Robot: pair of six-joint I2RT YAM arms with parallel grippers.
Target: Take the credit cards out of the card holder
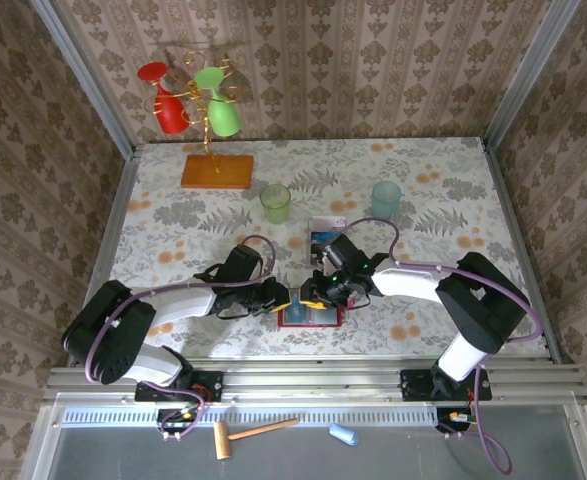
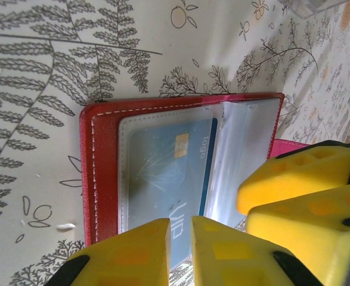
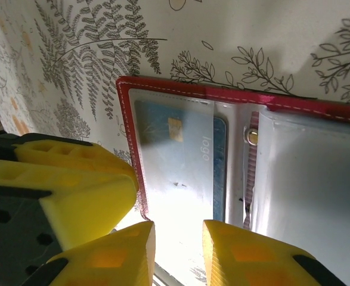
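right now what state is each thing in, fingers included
card holder, open, lying flat
blue card, inside its clear pocket
loose cards, out of the holder, lying flat
green cup, upright
teal cup, upright
left fingers, narrow gap, grip unclear
right fingers, apart, grip unclear

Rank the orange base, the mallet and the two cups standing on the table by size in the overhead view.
1. Orange base.
2. Mallet, longer but much thinner.
3. Green cup and blue cup: alike, no ranking.
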